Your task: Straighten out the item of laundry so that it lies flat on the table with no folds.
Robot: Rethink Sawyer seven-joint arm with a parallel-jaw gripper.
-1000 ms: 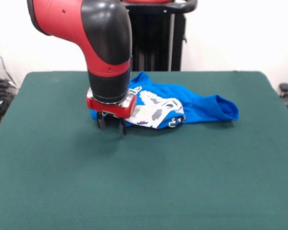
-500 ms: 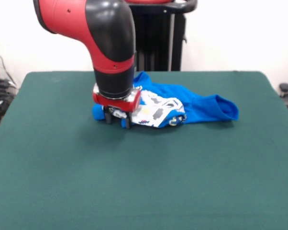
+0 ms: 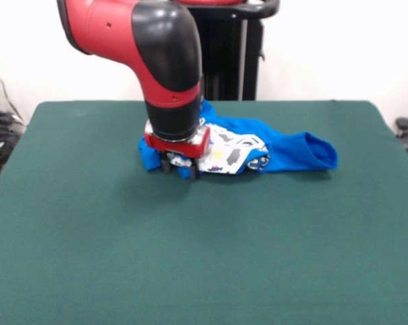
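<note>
Blue cotton, the T-shirt [image 3: 285, 150] lies bunched on the green table [image 3: 204, 257], trailing away to the right of the claw [image 3: 179, 169] in the only view, the front one. Over the last second the claw has slid to the right, pushing the shirt's left end along. Its fingers are apart, not clamped. Folds remain, so flattening looks barely begun.

Glossy red arm [image 3: 123, 30], black elbow, red wrist ring (small screws).
</note>
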